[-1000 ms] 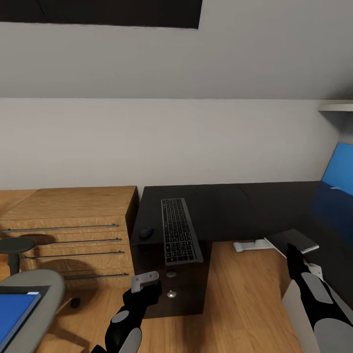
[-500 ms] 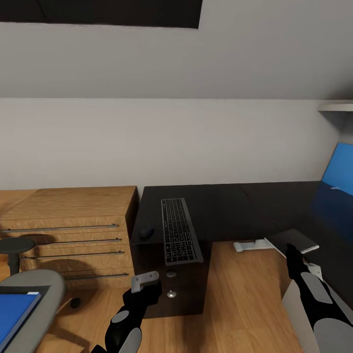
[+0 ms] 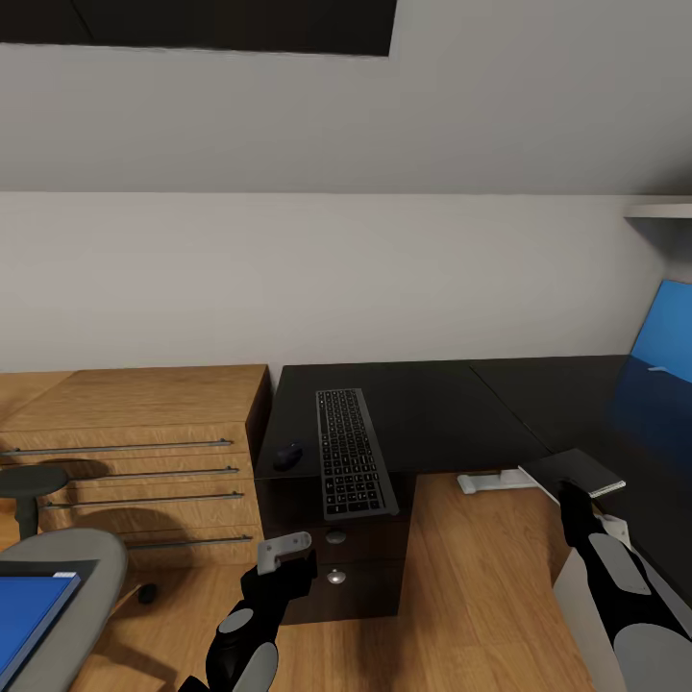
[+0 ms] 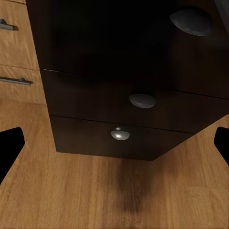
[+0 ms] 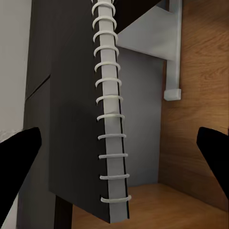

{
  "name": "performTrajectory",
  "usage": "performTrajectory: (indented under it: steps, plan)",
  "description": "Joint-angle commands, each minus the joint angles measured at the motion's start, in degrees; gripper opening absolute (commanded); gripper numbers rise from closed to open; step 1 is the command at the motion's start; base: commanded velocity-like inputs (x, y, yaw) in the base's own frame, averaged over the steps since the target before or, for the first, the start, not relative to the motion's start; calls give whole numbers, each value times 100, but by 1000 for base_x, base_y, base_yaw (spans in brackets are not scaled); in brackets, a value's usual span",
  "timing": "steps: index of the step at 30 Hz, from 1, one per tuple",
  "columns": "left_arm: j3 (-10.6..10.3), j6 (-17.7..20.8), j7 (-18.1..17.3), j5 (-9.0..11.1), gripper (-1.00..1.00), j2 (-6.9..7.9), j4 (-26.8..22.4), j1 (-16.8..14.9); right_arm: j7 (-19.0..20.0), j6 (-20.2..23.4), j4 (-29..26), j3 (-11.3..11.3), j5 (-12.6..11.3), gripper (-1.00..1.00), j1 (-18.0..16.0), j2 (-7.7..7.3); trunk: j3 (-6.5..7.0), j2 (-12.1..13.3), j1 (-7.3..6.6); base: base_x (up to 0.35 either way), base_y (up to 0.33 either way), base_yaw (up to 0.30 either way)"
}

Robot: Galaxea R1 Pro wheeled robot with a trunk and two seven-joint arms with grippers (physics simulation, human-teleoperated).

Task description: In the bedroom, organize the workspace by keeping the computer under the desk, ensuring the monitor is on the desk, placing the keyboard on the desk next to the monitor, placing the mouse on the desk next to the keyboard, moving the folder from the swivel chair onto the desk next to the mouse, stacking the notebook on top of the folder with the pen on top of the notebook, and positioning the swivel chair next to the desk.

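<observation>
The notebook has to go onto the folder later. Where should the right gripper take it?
Probably by the corner of the notebook that overhangs the desk edge, coming from the floor side: one of the fingers above, one below. The spiral binding faces the right gripper.

Spiral-bound notebook overhanging black desk edge; wood floor beyond.

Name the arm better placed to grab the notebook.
Right. The right gripper hovers just short of the notebook at the desk edge, fingers spread wide. The left gripper faces the drawer knobs, well away.
</observation>
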Motion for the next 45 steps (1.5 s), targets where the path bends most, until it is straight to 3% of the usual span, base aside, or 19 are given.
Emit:
performTrajectory:
  steps: [1,26,36,39,42,45]
  plan:
    - [-7,14,46,41,100,1,-8,-5,-27,13,-10,-5,-42,-100,-2,1,-6,-3,0,0,0,0]
    - [-7,14,45,43,100,-4,-8,-5,-14,5,-44,-12,-32,-100,-2,1,-6,-3,0,0,0,0]
    - [-7,14,49,37,100,-8,-8,-5,3,10,-125,4,-30,-100,-2,20,174,398,-220,0,0,0]
    - [-7,14,49,36,100,-8,-8,-5,11,12,-159,185,-25,-100,-2,33,227,518,-286,0,0,0]
    - [-7,14,49,35,100,-8,-8,-5,213,13,-166,563,-28,-100,-2,33,281,639,-352,0,0,0]
    - [-7,14,49,35,100,-8,-8,-5,330,18,-163,753,-30,-100,-2,35,317,719,-396,0,0,0]
